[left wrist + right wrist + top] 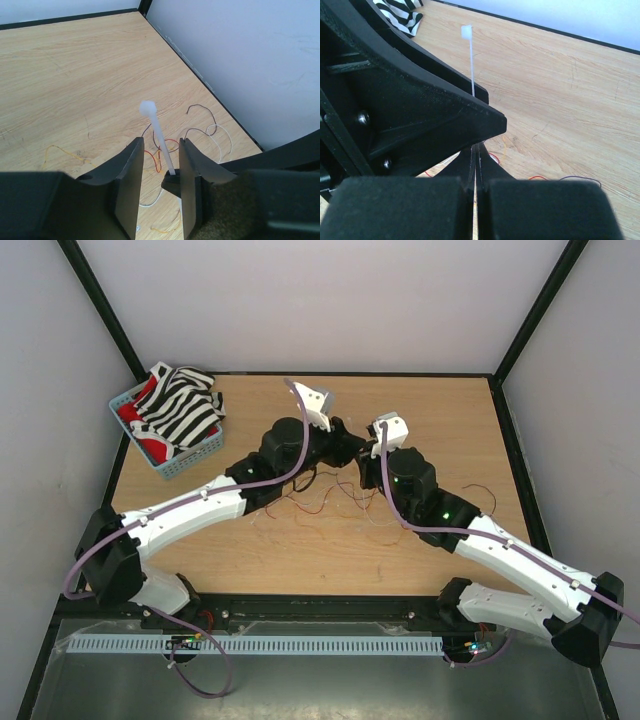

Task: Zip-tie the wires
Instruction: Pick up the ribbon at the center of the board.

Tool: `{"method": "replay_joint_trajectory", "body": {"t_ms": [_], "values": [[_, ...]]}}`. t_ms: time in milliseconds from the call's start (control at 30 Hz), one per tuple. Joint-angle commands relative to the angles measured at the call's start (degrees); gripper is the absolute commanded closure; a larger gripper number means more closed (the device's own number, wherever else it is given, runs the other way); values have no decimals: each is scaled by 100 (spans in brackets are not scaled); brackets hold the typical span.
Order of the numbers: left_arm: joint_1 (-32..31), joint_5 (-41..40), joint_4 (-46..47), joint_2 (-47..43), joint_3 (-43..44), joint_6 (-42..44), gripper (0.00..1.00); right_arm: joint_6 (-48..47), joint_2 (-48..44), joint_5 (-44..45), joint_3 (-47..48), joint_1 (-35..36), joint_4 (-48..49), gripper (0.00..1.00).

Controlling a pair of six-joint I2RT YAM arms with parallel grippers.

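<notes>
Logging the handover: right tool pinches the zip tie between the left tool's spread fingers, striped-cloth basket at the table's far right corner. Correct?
The basket is at the far left corner, as the top external view shows. The rest holds: the right tool pinches the zip tie between the left tool's spread fingers.

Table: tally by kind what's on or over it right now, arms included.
White-and-black robot arms: 2 (left arm, right arm)
Blue plastic basket holding cloth: 1
Pale plastic zip tie: 1
Loose tangle of thin coloured wires: 1, strands too fine to count
Total: 5
</notes>
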Motion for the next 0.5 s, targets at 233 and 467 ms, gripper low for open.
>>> {"method": "replay_joint_trajectory", "body": {"t_ms": [233, 467], "values": [[-122, -41, 100, 49, 204, 226, 94, -41, -73, 214, 3, 59, 97, 97], [217, 566, 104, 13, 67, 15, 100, -87, -330, 59, -197, 59, 170, 67]]}}
